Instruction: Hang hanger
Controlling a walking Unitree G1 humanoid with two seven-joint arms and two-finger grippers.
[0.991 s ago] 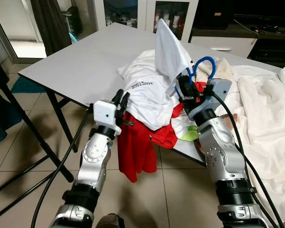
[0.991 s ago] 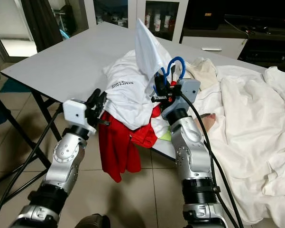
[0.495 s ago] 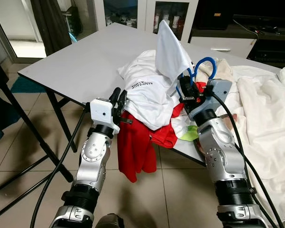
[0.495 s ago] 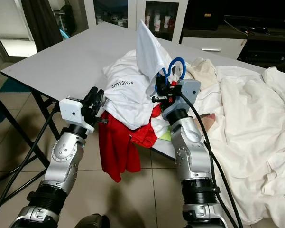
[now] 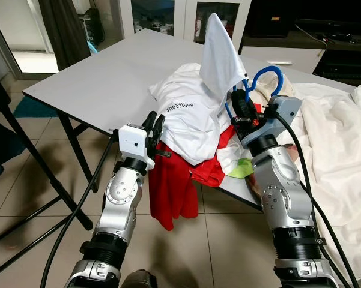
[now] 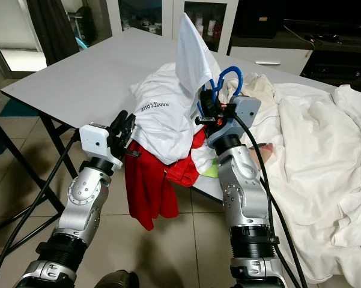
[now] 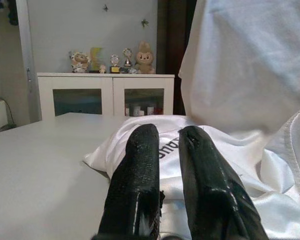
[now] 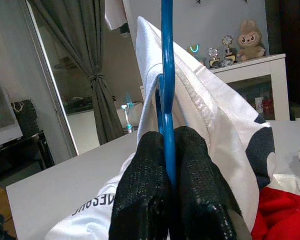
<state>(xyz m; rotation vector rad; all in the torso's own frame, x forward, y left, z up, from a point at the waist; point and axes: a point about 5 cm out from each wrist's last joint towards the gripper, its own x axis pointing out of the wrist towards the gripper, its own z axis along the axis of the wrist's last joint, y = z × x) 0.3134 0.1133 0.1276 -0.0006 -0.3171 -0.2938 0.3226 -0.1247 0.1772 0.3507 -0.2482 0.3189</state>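
Grey rectangular table fills the upper left, with piled white and red clothes at centre. Right gripper pinches a blue plastic hanger wearing a white shirt, centre right. Left gripper, fingers nearly together and empty, sits lower left.

- Left arm: silver, raised from 7 o'clock, forearm near vertical; left tool points toward 1 o'clock, black fingers nearly together, holding nothing.
- Right arm: raised from 5 o'clock; right tool points toward 11 o'clock, fingers clamped on a blue hanger.
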